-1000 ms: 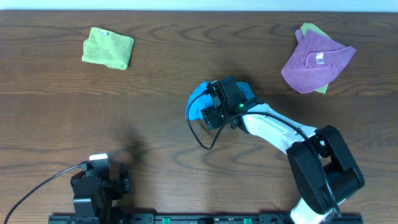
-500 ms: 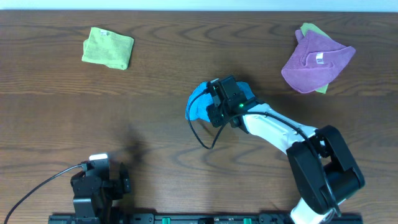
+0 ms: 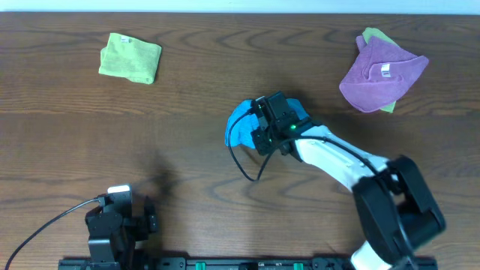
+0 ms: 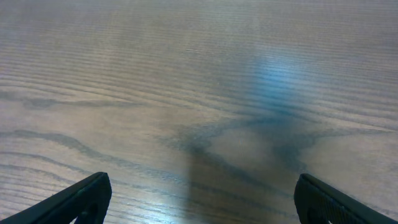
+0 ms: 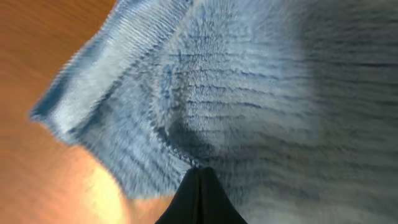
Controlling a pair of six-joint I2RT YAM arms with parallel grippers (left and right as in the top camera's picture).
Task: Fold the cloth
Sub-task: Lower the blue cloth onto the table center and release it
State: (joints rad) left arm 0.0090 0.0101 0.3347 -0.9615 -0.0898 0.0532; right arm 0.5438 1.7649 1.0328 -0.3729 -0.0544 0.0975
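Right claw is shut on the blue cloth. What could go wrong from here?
The right claw pinches the blue cloth at a bunched edge, so it may slip out or lift several layers.
The left claw sits open over bare table, so nothing pins the cloth; it may drag instead of folding.

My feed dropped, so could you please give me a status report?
Right gripper shut on bright blue terry cloth. Left gripper open, empty. Nothing blocking.
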